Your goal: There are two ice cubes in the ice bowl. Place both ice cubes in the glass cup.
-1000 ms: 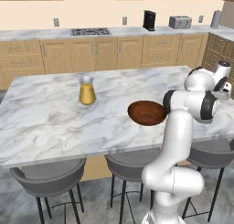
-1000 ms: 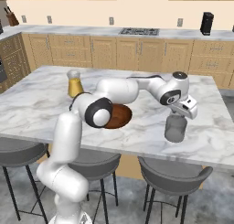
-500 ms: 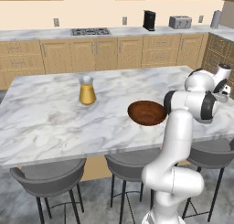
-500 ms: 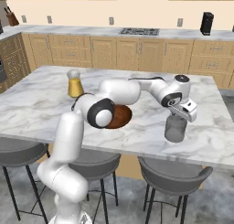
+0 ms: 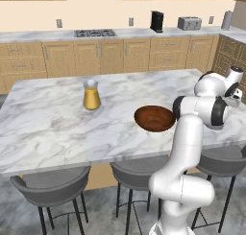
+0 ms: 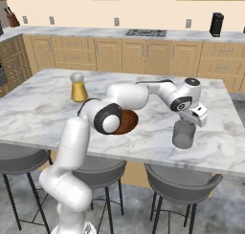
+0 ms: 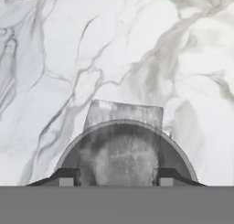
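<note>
gripper (image 6: 195, 118) hung just above the glass cup (image 6: 183, 134).
an ice cube (image 7: 123, 127) sat between slightly parted fingertips; no writing was legible.

**Desk layout**

On the desk (image 6: 43, 109), the pitcher (image 6: 78, 87) stands to the left, the bowl (image 5: 154, 118) near the middle, and the cup (image 6: 183, 134) to the right near the front edge, each apart from the others. An ice cube (image 7: 123, 115) sits over the cup's mouth. Three stools (image 6: 182, 183) stand under the desk's front edge.
</note>
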Motion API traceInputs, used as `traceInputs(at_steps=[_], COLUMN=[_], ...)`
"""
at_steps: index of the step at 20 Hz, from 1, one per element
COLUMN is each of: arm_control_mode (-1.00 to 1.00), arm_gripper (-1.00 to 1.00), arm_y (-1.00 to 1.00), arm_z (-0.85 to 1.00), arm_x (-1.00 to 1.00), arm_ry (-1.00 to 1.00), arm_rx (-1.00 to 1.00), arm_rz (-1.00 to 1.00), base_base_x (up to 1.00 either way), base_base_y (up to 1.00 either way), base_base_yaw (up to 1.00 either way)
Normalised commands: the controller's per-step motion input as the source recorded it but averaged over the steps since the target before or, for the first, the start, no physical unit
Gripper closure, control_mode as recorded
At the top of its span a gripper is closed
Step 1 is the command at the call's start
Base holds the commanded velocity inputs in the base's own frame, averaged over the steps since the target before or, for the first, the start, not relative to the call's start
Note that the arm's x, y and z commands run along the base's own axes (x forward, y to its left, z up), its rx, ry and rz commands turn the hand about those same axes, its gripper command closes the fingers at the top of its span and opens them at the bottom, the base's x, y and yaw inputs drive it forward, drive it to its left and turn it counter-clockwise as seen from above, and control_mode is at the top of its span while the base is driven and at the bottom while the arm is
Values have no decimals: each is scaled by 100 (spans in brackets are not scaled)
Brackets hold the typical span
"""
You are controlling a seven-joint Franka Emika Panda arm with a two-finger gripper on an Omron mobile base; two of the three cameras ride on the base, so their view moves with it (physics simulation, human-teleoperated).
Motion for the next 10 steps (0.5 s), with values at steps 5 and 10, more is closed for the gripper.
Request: traceInputs(at_steps=[5,10], arm_control_mode=[-100,-100], arm_gripper=[-100,-100], arm_y=[-7,0], arm_z=[0,0], arm_x=[11,2], arm_ry=[0,0], arm_rx=[0,0], arm_rz=[0,0], base_base_x=[0,0], base_base_y=[0,0], base_base_yaw=[0,0])
